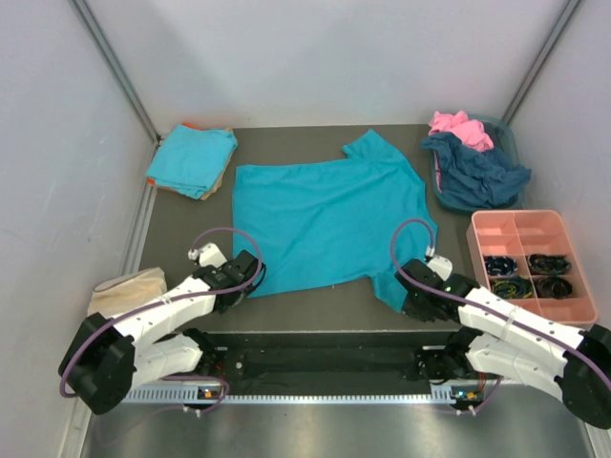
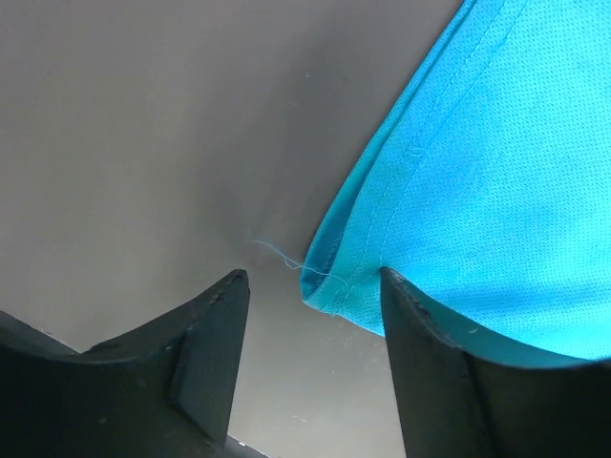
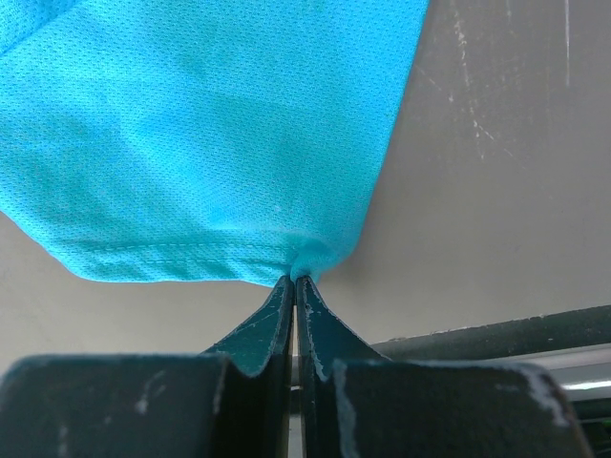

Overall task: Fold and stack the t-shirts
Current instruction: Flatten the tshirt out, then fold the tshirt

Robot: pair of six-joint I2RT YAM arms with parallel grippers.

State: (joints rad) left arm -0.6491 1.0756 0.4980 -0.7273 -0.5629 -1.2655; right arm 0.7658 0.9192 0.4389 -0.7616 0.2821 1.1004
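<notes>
A teal t-shirt lies spread flat on the dark table, collar end to the far right. My left gripper is open at the shirt's near left hem corner; in the left wrist view that corner lies between the fingers, close to the right one, and my left gripper is not closed on it. My right gripper is shut on the near sleeve's end; in the right wrist view my right gripper pinches the hem. A folded teal stack lies at the far left.
A blue bin at the far right holds pink and dark blue garments. A pink divided tray with dark items stands at the right. A beige cloth lies off the table's left edge.
</notes>
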